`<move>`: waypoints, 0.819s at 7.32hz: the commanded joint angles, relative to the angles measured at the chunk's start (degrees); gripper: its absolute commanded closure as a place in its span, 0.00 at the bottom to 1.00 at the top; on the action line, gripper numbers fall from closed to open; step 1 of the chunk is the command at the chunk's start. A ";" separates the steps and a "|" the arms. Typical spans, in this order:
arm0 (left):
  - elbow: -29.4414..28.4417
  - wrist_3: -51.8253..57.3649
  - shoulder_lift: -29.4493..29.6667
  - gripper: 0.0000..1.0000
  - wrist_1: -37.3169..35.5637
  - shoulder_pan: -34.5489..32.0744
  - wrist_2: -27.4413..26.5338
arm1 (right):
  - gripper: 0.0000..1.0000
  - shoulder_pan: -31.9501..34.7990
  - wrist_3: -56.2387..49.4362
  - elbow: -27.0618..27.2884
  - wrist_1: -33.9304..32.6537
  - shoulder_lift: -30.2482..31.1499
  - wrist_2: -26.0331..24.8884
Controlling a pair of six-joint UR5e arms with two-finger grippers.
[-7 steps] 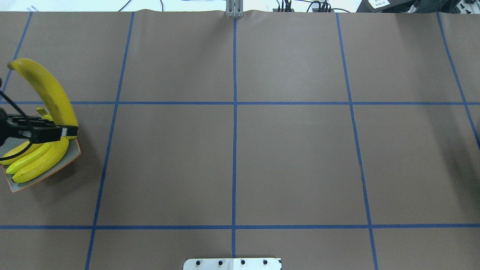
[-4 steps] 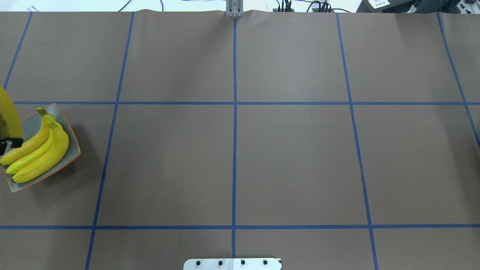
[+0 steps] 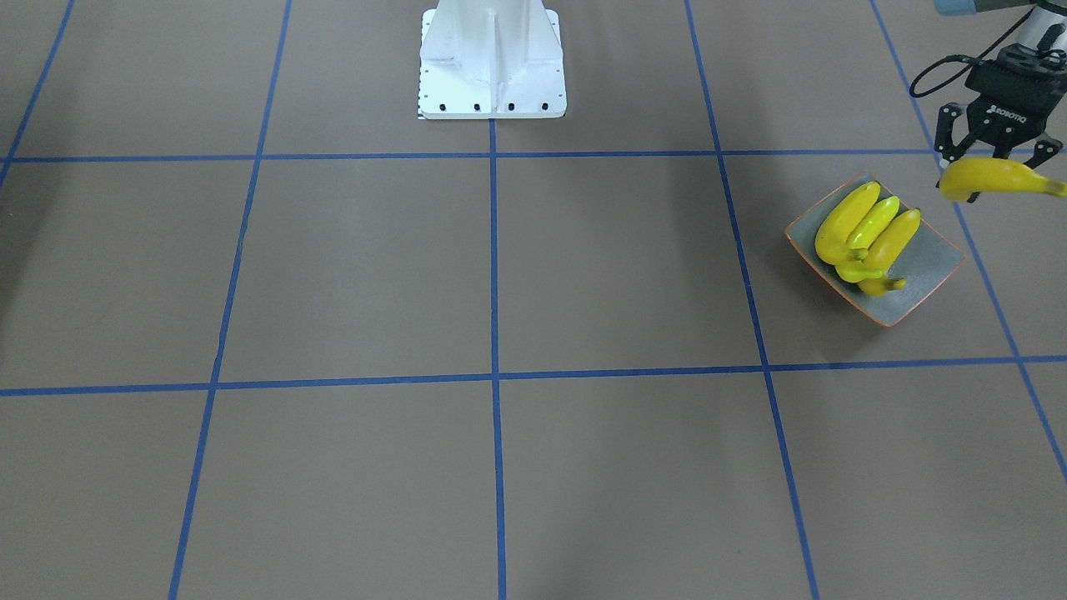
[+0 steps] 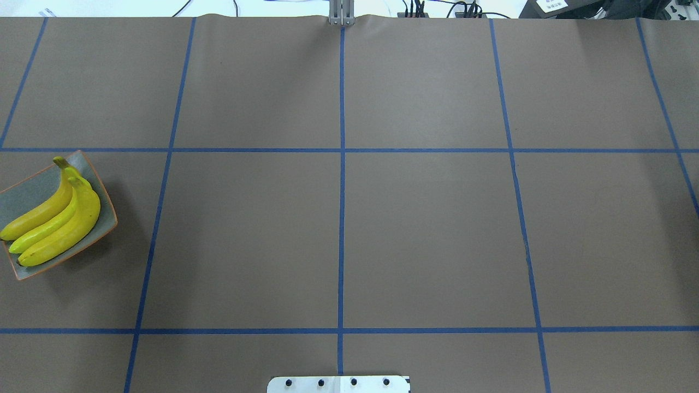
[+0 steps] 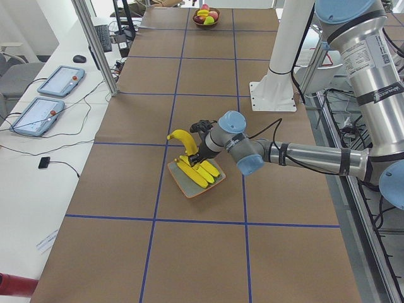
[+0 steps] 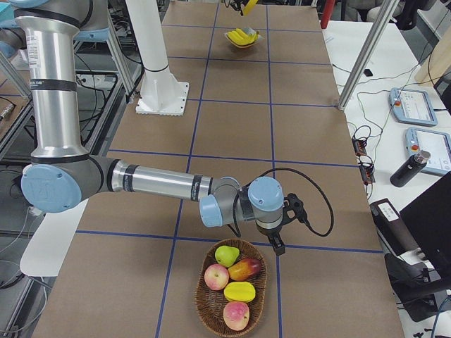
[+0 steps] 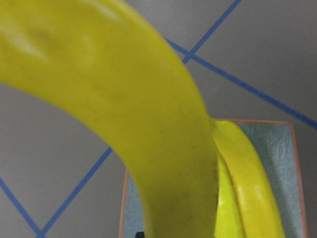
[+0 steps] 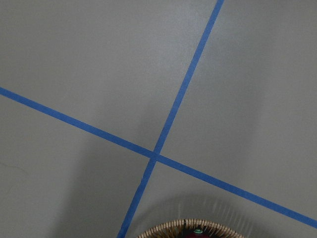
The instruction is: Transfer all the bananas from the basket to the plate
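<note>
Three yellow bananas point(image 4: 54, 224) lie side by side on the grey-green plate point(image 4: 33, 185) at the table's right side in the front view point(image 3: 867, 229). My left gripper point(image 3: 996, 162) is shut on a fourth banana point(image 3: 984, 177) and holds it in the air just beyond the plate's point(image 3: 925, 267) outer corner. The held banana fills the left wrist view point(image 7: 124, 114), with the plate point(image 7: 292, 163) below it. My right gripper point(image 6: 277, 246) hangs at the wicker basket's point(image 6: 201, 299) far rim; it is open. I see no bananas in the basket.
The basket holds a green pear point(image 6: 227, 255), red-and-yellow fruits point(image 6: 244, 268) and a yellow fruit point(image 6: 239, 290). Its rim shows at the bottom of the right wrist view point(image 8: 168, 230). The white robot base point(image 3: 492, 62) stands at the table's middle edge. Blue tape lines cross the brown table.
In the overhead view my left gripper has carried the held banana leftward from over the plate and out of that view. The three bananas on the plate have not moved.
</note>
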State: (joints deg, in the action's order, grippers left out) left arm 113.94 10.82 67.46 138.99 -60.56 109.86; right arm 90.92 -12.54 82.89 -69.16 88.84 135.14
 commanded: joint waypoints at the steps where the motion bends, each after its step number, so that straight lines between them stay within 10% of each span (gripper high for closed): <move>1: -0.20 18.39 0.13 1.00 -1.61 0.44 -10.52 | 0.00 0.14 0.06 -0.01 -0.01 0.11 0.21; 6: 0.06 31.78 7.78 1.00 -14.19 6.51 -13.09 | 0.00 0.40 0.50 -0.01 -0.45 0.29 0.12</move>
State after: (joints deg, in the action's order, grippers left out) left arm 113.94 40.74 74.57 126.01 -55.26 96.86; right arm 91.20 -12.29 82.88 -69.47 89.23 135.30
